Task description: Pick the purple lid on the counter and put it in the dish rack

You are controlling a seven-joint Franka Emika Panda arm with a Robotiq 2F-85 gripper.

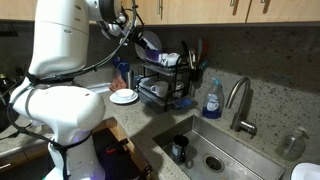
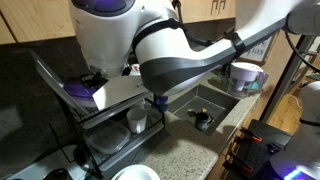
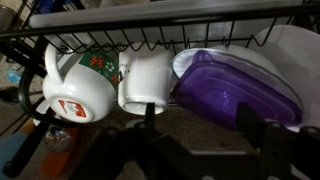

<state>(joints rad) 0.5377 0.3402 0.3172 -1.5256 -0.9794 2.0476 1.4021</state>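
**Operator:** List the fixed structures, largest first.

**Technician:** The counter is grey speckled stone with a matching backsplash, and it lies well below the jaws. The arm is a smooth white shell built of rounded segments. The sink is a rectangular basin of brushed steel, also well below the jaws and off to one side.

**Operator:** Describe the dish rack.

**Technician:** The dish rack is thin black wire in two tiers. The jaws face its upper tier. In the wrist view, straight bars and a scalloped wire run across above the fingertips.

**Operator:** Locate the purple lid.

**Technician:** The purple lid is in the upper tier, just ahead of the jaws and nearer one fingertip than the other. It is a glossy rounded rectangle with raised concentric rims. It lies tilted and overlaps a white plate beyond it. In an exterior view the purple lid shows on the top tier.

**Operator:** Smaller items?

**Technician:** A glazed white mug with a printed pattern and a loop handle sits off to the left of the opposite fingertip. A plain white cup stands between the mug and the lid.

**Operator:** Jaw condition?

**Technician:** The gripper appears as dark, blurred, matte fingers. The jaws stand wide apart with nothing between them, and the lid is not gripped.
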